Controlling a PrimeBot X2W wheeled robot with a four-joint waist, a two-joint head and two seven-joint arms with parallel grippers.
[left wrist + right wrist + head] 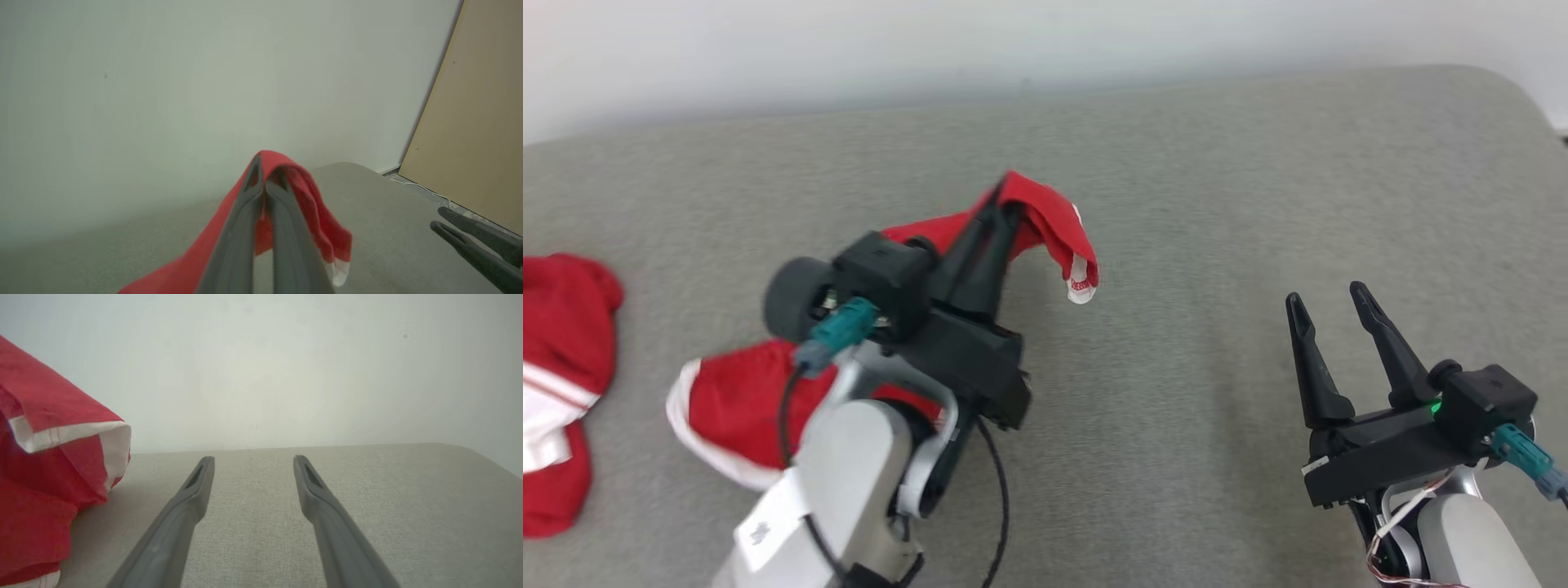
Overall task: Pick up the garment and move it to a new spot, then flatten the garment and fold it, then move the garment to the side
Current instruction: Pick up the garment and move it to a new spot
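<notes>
Left gripper (1001, 198): I've got it clamped on a fold of the red garment (1052, 219).
Garment: raised over the grey surface (1225, 171), white-trimmed end dangling.
Right gripper (1325, 292): I see it spread wide, empty, well apart.

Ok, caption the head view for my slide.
Left gripper pinches the red garment over the grey surface; right gripper stands open.

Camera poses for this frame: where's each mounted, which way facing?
Head: on the head, facing forward-down at the grey surface; shows left tool shut on garment, right tool open.
Left wrist: wrist-mounted, looks along the left tool toward the wall.
Right wrist: wrist-mounted, looks along the right tool across the surface.
Shared: all three show the garment.
</notes>
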